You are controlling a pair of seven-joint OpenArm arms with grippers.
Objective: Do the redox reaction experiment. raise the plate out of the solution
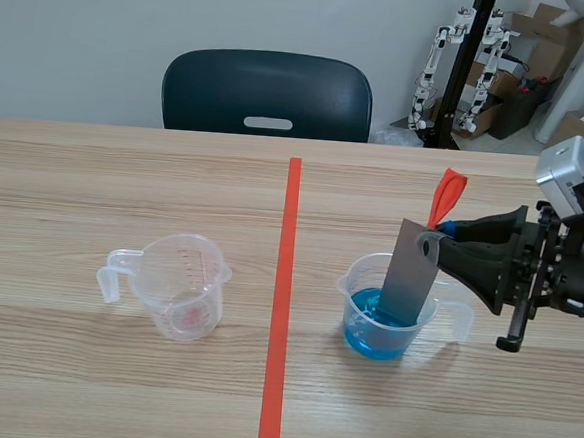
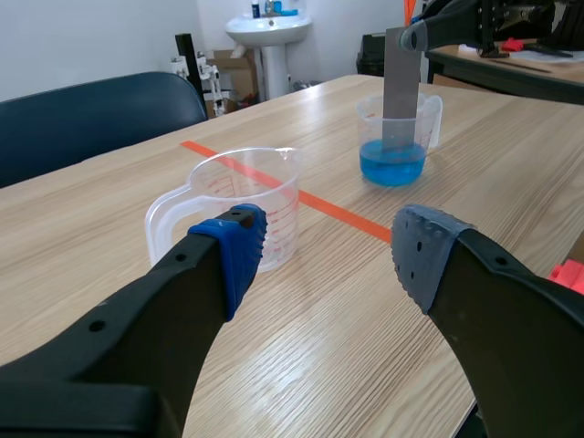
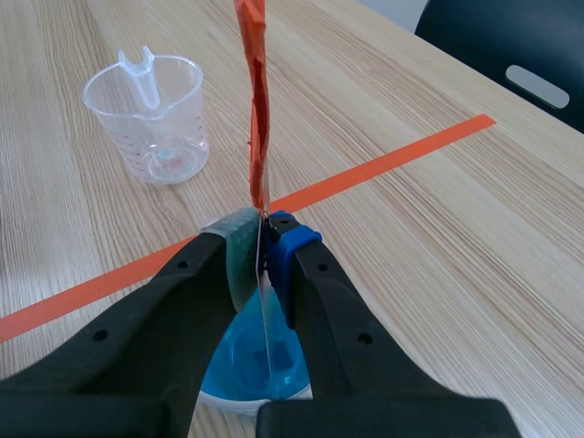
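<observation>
My right tool (image 3: 262, 233) is clamped on the top edge of the grey plate (image 1: 408, 277), pads pinching it from both sides. An orange-red tag (image 1: 447, 195) sticks up from the plate's top, just above the pinch point. The plate hangs roughly upright, slightly tilted. Its lower end is inside the right-hand cup (image 1: 356, 280), and as far as I can see it dips into the blue solution (image 1: 369, 337). Most of the plate stands clear above the rim. That cup is clear plastic, about a third full of blue, with its handle pointing toward the right arm. It sits on the counter (image 1: 94, 185), right of the red tape line (image 1: 284, 299).

My left tool (image 2: 324, 251) is partly open and holds nothing. Its blue pad and its grey pad are well apart, and it hovers low over the counter. An empty clear measuring cup (image 2: 255, 196) with red markings stands just ahead of it, left of the tape line. Its handle faces away from the blue cup. The two cups are well apart, with the tape between them.

A dark chair (image 1: 268, 95) stands at the far side of the counter. Behind it there are boxes and some rig parts.
</observation>
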